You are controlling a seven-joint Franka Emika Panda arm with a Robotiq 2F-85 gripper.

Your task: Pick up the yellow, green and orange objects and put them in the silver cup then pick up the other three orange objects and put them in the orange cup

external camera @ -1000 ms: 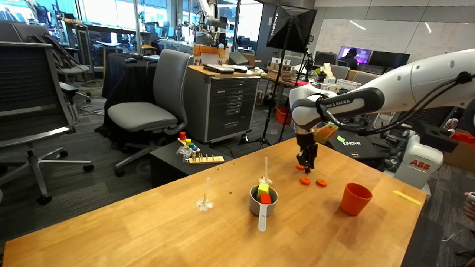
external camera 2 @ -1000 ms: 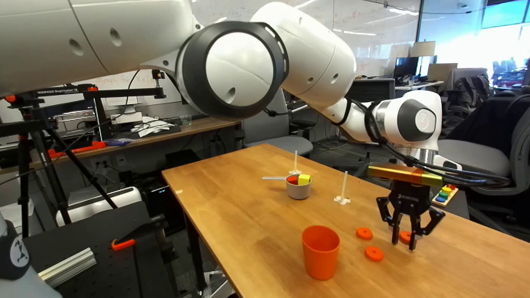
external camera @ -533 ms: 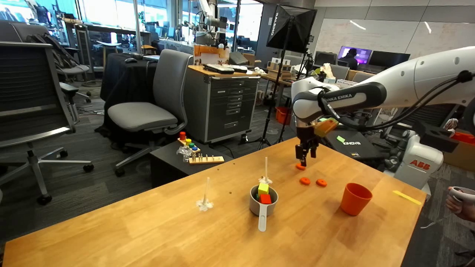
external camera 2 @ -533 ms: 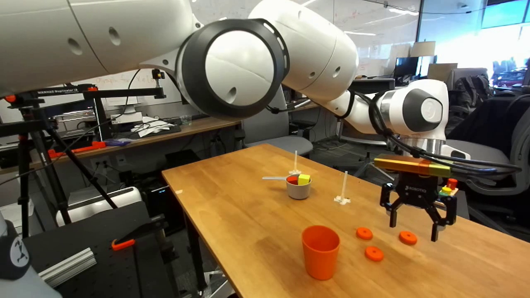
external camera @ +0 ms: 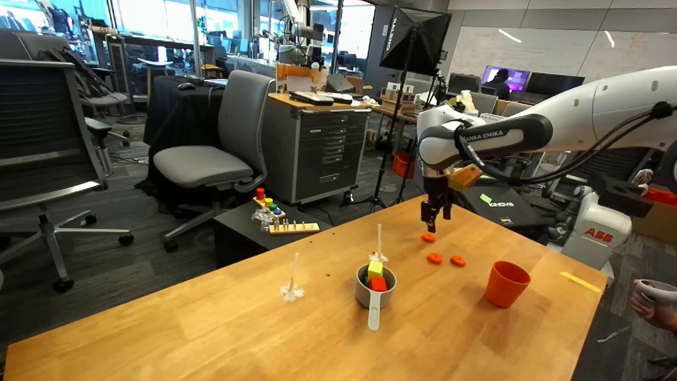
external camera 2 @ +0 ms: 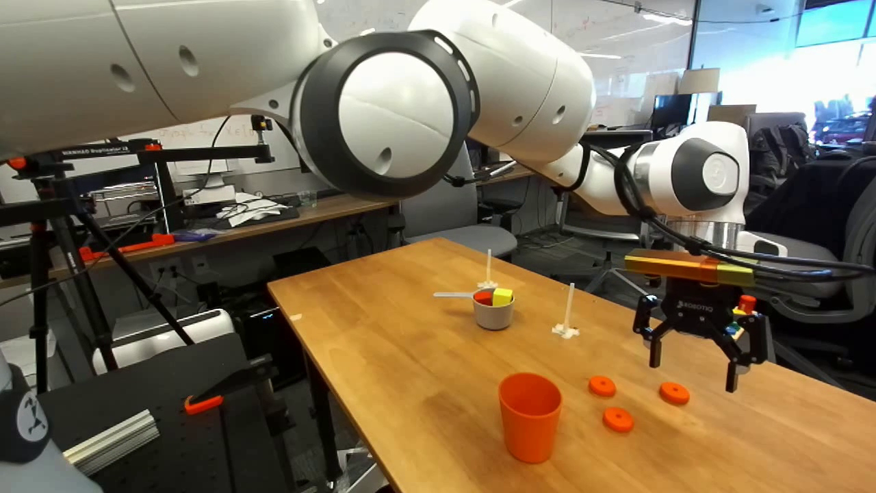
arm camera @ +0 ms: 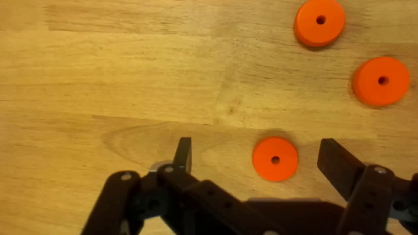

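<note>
The black hand (external camera 2: 693,377) of a white robot arm (external camera: 576,114) hangs above the desk (external camera: 211,338), its two fingers (arm camera: 337,163) spread wide and holding nothing. In the wrist view, an orange disc (arm camera: 275,171) with a small central hole lies on the wood below, showing between those fingers, touching neither and closer to one of them. In an exterior view, a second orange disc (external camera: 434,258) and a third orange disc (external camera: 458,261) rest near it, the trio gathered toward the desk's far corner.

The orange cup (external camera: 506,292) stands upright, nearer than the discs to the right-hand corner, where a strip of yellow tape (external camera: 580,282) lies. Well apart from it, in from the desk's long edge, the silver cup (external camera 2: 493,317) stands upright, its pale handle (external camera: 374,316) jutting out. Inside, a yellow block (external camera: 375,269) shows at the rim beside a red-orange block (external camera: 378,285), with a mostly hidden green piece (external camera: 366,279). Nearer that edge, a thin white peg (external camera: 379,241) and a second white peg (external camera: 294,271) stand upright, apart from each other. Beyond it, a black box (external camera: 238,234) carries a wooden board (external camera: 294,228).
</note>
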